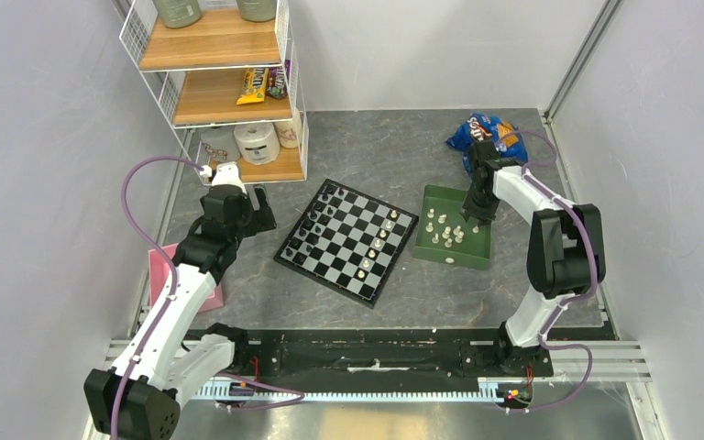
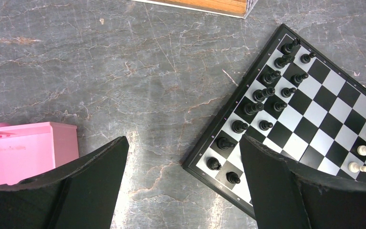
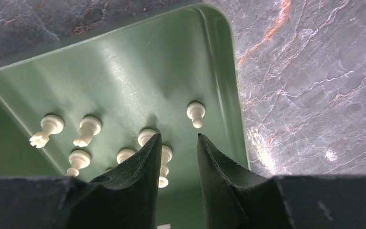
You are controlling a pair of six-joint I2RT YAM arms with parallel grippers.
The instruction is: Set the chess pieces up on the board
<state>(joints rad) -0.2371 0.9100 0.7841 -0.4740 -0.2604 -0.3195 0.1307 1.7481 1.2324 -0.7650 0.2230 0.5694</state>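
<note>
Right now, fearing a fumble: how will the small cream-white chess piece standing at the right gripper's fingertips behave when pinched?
Probably light and stiff: the cream-white chess piece looks small, moulded. Standing upright in the smooth green tray, its round base may tip or skid.

The black-and-grey checkered board (image 1: 346, 240) lies flat, turned cornerwise. A row of cream chess pieces (image 1: 376, 244) stands upright along its 3 o'clock edge; more sit scattered in the green tray (image 1: 475, 252) at 3 o'clock.

1 board (image 1: 353, 247), 1 green tray (image 1: 446, 198), 1 pink box (image 2: 24, 152), 1 chip bag (image 1: 486, 131), 14+ black pcs (image 2: 239, 126).
</note>
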